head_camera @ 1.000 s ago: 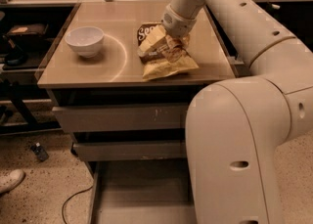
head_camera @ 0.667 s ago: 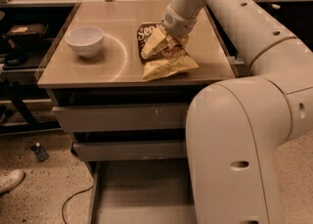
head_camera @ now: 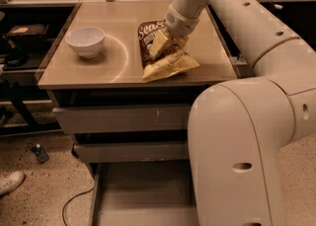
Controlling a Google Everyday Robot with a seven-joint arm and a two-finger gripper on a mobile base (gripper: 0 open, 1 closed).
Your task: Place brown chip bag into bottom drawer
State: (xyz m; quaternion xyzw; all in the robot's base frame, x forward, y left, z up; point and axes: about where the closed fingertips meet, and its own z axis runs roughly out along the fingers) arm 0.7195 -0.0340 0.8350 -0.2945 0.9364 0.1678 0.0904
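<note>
Camera view | pincer on brown chip bag, grip cannot tell | bottom drawer half behind arm

Gripper is parked on the brown chip bag up on the cabinet top and covers its middle, the arm blocks the bottom drawer's right side, and the drawer's front runs off the lower edge.

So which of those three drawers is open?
The bottom drawer, pulled out, floor showing; top drawer and middle drawer are shut. The tool is at the brown chip bag on the counter.
</note>
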